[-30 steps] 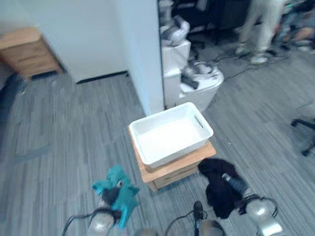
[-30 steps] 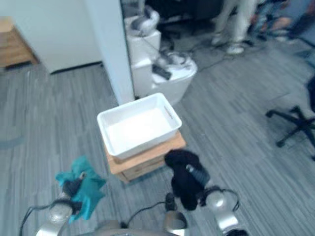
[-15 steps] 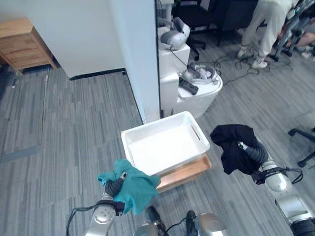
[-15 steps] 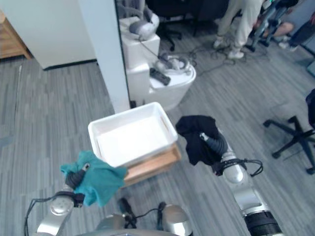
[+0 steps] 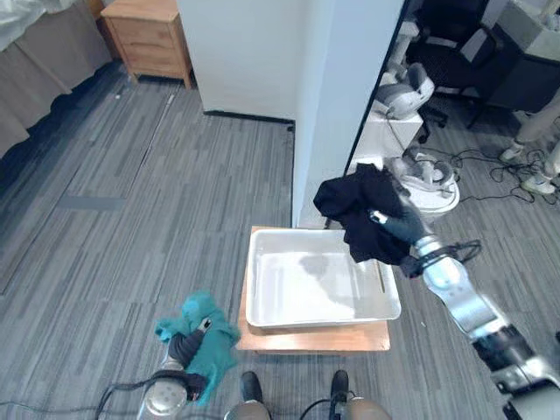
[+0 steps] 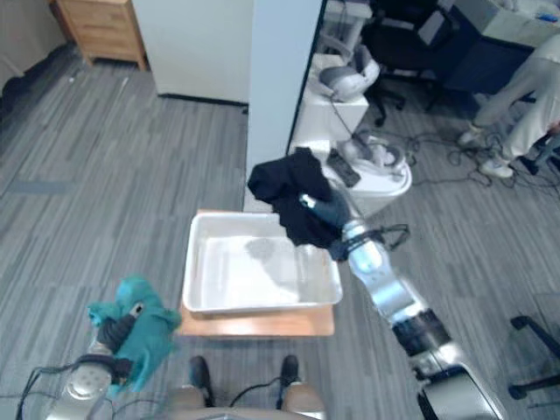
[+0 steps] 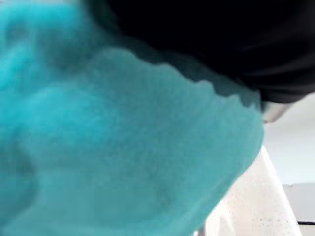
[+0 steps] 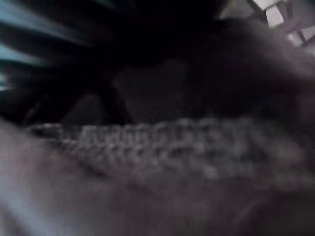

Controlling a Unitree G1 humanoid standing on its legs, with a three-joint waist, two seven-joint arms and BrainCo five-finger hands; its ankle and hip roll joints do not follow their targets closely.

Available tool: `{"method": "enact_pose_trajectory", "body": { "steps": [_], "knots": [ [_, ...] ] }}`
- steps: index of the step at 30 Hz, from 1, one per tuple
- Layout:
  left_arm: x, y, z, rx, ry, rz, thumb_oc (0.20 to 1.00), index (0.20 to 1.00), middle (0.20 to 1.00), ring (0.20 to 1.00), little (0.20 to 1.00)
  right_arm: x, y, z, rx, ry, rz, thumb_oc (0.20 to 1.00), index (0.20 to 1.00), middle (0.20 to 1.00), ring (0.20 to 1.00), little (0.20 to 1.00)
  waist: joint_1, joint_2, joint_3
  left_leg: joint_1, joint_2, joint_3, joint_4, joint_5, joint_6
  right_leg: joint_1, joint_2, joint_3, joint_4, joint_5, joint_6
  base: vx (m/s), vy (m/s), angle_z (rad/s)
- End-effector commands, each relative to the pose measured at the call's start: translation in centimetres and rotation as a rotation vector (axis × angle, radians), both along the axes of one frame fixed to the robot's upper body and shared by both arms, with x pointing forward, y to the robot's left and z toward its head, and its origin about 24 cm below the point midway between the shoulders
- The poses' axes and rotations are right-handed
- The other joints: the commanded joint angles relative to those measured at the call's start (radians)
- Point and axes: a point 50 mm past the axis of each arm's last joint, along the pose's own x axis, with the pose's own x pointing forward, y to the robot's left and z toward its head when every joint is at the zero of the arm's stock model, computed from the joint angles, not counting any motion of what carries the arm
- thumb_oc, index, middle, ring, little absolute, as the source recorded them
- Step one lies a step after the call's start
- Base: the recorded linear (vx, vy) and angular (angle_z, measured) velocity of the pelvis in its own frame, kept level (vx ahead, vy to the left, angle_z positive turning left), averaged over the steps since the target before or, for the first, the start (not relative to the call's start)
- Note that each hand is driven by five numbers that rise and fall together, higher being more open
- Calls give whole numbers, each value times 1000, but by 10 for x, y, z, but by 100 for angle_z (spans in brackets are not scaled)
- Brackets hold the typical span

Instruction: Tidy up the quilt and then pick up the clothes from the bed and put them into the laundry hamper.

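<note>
Gripping a black garment [image 5: 363,214], the right hand [image 5: 398,229] has its fingers curled into the cloth, which drapes over them and hangs above the far right corner of the white hamper [image 5: 262,302]; the arm reaches in from the lower right. The left hand [image 5: 182,348] is clenched round a teal garment [image 5: 208,337], bunched over the fingers and held low above the grey plank floor [image 5: 131,227], just left of the hamper and apart from it. The hamper, a shallow rectangular tub, holds nothing but a shadow and sits on a low wooden stand [image 5: 306,337] whose top shows along its near edge. Directly behind the hamper stands a pale partition wall [image 5: 337,96], its end meeting the far rim. To the right of the wall: white round and boxy units [image 5: 424,184] carrying headsets and black cables. Farther right: a person's light trouser legs [image 6: 516,96] and dark office chairs [image 5: 455,61]. Far left: a wooden bedside cabinet [image 5: 149,35] against the wall, and the edge of a bed [image 5: 35,52] with grey covering.
</note>
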Motion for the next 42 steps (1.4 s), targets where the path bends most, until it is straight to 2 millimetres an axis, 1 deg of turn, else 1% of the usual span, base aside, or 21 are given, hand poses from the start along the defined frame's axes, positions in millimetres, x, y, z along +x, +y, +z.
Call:
{"method": "enact_pose_trajectory", "body": {
  "steps": [1, 3, 4, 5, 6, 7, 11, 12, 13, 16, 21, 26, 27, 28, 30, 32, 36, 37, 38, 40, 42],
  "knots": [
    [31, 1, 46, -34, -260, -33, 200, 200, 200, 200, 200, 9, -7, 23, -10, -107, -44, 200, 200, 200, 200, 200, 9, 88, 49, 27, 31, 42, -6, -58, -38, 19, -81, -26, 67, -152, 32, -67, -39, 19],
    [39, 1, 63, -45, -350, -28, 200, 200, 200, 200, 200, 14, -14, 9, -47, -45, -85, 200, 200, 200, 200, 200, 16, 137, 71, -3, 29, 30, -8, -41, -48, 1, -84, -36, 50, -146, 30, -64, -26, 11],
    [46, 1, 74, -42, -403, -32, 200, 200, 200, 200, 200, 16, -17, 3, -52, -17, -105, 344, 344, 344, 344, 344, 16, 151, 77, -11, 31, 26, -8, -36, -53, -2, -84, -38, 44, -144, 29, -55, -50, 10],
    [51, 2, 82, -38, -443, -29, 200, 200, 200, 200, 200, 17, -21, -3, -64, 7, -121, 1000, 1000, 1000, 1000, 1000, 16, 159, 79, -15, 33, 23, -8, -34, -56, -4, -82, -40, 39, -143, 28, -20, -37, 8],
    [51, 2, 82, -38, -443, -29, 200, 200, 200, 200, 200, 17, -21, -2, -64, 6, -121, 1000, 1000, 1000, 1000, 1000, 15, 160, 79, -15, 33, 23, -8, -34, -56, -4, -82, -41, 38, -143, 27, -6, -73, 21],
    [66, 1, 110, -23, -572, -48, 200, 200, 200, 200, 200, 18, -30, -6, -121, 21, -150, 1000, 1000, 1000, 1000, 1000, 11, 171, 80, -20, 39, 18, -8, -28, -66, 0, -77, -42, 23, -141, 27, 10, -76, 24],
    [79, -6, 160, 8, -795, -110, 200, 200, 200, 200, 200, 14, -38, -2, -247, -24, -145, 1000, 1000, 1000, 1000, 1000, -4, 169, 64, -7, 50, 19, -8, -28, -77, 22, -61, -37, -1, -147, 27, 27, -72, 16],
    [79, -6, 160, 8, -795, -111, 200, 200, 200, 200, 200, 14, -38, -2, -247, -24, -145, 1000, 1000, 1000, 1000, 1000, -4, 169, 65, -6, 50, 19, -8, -28, -77, 22, -61, -37, -1, -147, 27, 25, -77, 0],
    [81, -13, 178, 2, -879, -143, 200, 200, 200, 200, 200, 10, -36, -5, -274, -37, -129, 1000, 1000, 1000, 1000, 1000, -16, 158, 52, 10, 60, 27, -8, -29, -80, 35, -52, -30, -5, -154, 25, 16, -55, -4],
    [82, -16, 185, 21, -904, -162, 200, 200, 200, 200, 200, 2, -36, -7, -304, -45, -109, 1000, 1000, 1000, 1000, 1000, -27, 145, 37, 31, 68, 37, -8, -34, -82, 47, -45, -16, -5, -162, 23, 65, -76, -14],
    [80, -29, 163, 4, -823, -180, 200, 200, 200, 200, 200, -26, -42, -13, -336, -72, -79, 1000, 1000, 1000, 1000, 1000, -77, 117, 11, 82, 83, 69, -8, -44, -83, 66, -31, 17, -5, -170, 22, 58, -37, -29],
    [84, -27, 114, 97, -580, -158, 200, 200, 200, 200, 200, -51, -52, -20, -316, -50, -111, 1000, 1000, 1000, 1000, 1000, -147, 114, -6, 130, 92, 131, -8, -57, -84, 64, -19, 65, -5, -168, 24, 43, -5, -52],
    [84, -29, 92, 93, -482, -151, 200, 200, 200, 200, 200, -58, -54, -24, -283, -36, -118, 1000, 1000, 1000, 1000, 1000, -181, 117, -6, 137, 91, 155, -8, -59, -85, 51, -17, 90, -5, -162, 28, 20, 16, -47],
    [84, -30, 92, 93, -482, -152, 200, 200, 200, 200, 200, -58, -54, -24, -284, -35, -119, 1000, 1000, 1000, 1000, 1000, -179, 118, -7, 137, 92, 156, -8, -60, -85, 50, -17, 91, -5, -161, 28, -7, 25, -61],
    [95, -38, 71, 167, -391, -166, 200, 200, 200, 200, 200, -65, -52, -28, -228, -23, -127, 1000, 1000, 1000, 1000, 1000, -241, 127, 14, 127, 91, 197, -8, -60, -87, -3, -15, 140, -5, -141, 32, -47, 42, -87],
    [107, -42, 68, 228, -373, -167, 200, 200, 200, 200, 200, -68, -51, -32, -215, -13, -125, 1000, 1000, 1000, 1000, 1000, -276, 136, 28, 123, 88, 203, -8, -82, -97, -31, -18, 166, -4, -142, 42, -34, 60, -45],
    [129, -49, 63, 265, -331, -157, 200, 200, 200, 200, 200, -72, -51, -44, -209, 25, -137, 1000, 1000, 1000, 1000, 1000, -326, 150, 56, 90, 88, 229, -8, -78, -98, -96, -18, 196, 0, -120, 48, -49, 70, -34],
    [131, -50, 60, 240, -315, -137, 765, 765, 765, 765, 765, -73, -52, -47, -212, 36, -143, 1000, 1000, 1000, 1000, 1000, -332, 155, 59, 85, 88, 233, -8, -76, -98, -103, -18, 200, 0, -118, 49, -46, 34, -33],
    [131, -51, 54, 176, -291, -101, 1000, 1000, 1000, 1000, 1000, -75, -54, -52, -217, 54, -150, 1000, 1000, 1000, 1000, 1000, -337, 160, 60, 83, 89, 238, -8, -74, -99, -109, -18, 202, 0, -116, 48, -24, 27, -24],
    [125, -59, 34, -47, -205, -11, 1000, 1000, 1000, 1000, 1000, -80, -57, -63, -221, 110, -163, 1000, 1000, 1000, 1000, 1000, -346, 167, 57, 86, 88, 241, -8, -72, -99, -107, -17, 204, 0, -118, 45, 1, 11, -16],
    [123, -60, 30, -179, -193, 35, 1000, 1000, 1000, 1000, 1000, -84, -61, -68, -222, 143, -179, 1000, 1000, 1000, 1000, 1000, -355, 177, 49, 94, 86, 239, -8, -72, -100, -98, -15, 204, -1, -121, 42, 16, 7, -3]
  ]
}}
